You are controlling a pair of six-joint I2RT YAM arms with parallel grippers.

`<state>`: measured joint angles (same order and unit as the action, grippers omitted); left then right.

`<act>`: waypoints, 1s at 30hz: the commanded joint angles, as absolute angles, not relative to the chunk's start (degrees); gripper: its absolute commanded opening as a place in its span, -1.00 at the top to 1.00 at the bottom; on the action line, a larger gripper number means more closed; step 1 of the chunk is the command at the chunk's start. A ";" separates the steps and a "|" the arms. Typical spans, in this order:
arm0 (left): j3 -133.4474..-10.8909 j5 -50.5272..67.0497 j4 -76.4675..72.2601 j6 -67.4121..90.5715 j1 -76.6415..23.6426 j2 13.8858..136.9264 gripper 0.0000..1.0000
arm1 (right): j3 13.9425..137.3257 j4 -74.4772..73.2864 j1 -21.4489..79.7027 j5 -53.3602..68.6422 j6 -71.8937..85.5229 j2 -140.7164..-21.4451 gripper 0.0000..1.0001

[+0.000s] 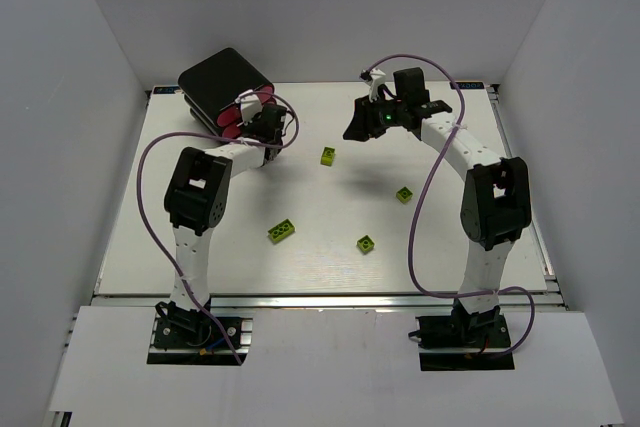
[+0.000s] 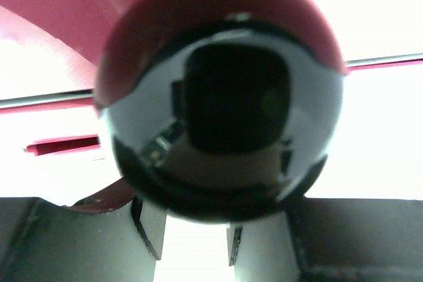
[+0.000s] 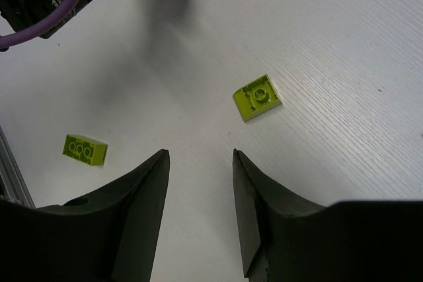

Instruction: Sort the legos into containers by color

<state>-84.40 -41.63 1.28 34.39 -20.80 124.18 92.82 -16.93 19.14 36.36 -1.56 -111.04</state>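
The black cabinet [image 1: 222, 77] stands at the back left with pink drawers [image 1: 232, 117] showing at its front. My left gripper [image 1: 263, 122] is at the drawer fronts. In the left wrist view a glossy black knob [image 2: 221, 110] on a pink drawer front [image 2: 59, 4] fills the frame and hides the fingertips [image 2: 149, 229], which stand a little apart. Several lime legos lie on the table [image 1: 328, 155] [image 1: 404, 194] [image 1: 282, 232] [image 1: 366, 243]. My right gripper [image 1: 358, 129] [image 3: 198, 153] is open and empty above the table, near a lime brick [image 3: 258, 97]. No dark green or purple legos show.
Another lime brick [image 3: 84, 149] lies left of my right fingers. The left arm's purple cable [image 3: 59, 11] is at the upper left of the right wrist view. White walls enclose the table [image 1: 456, 250] on three sides.
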 commanded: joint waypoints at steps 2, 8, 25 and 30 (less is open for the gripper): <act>-80.95 -39.90 2.55 36.83 -20.21 122.44 0.28 | 93.78 -15.73 18.72 37.62 -1.23 -109.25 0.02; -75.94 -39.81 1.41 38.14 -21.35 118.49 0.27 | 94.13 -15.47 18.81 37.88 -1.23 -109.51 0.02; -66.62 -37.62 3.77 42.53 -26.02 110.13 0.27 | 91.76 -14.50 18.81 37.79 -2.81 -108.28 0.02; -66.18 -36.83 7.02 43.77 -26.02 108.72 -0.44 | 90.53 -15.29 18.81 37.36 -5.61 -107.75 -0.07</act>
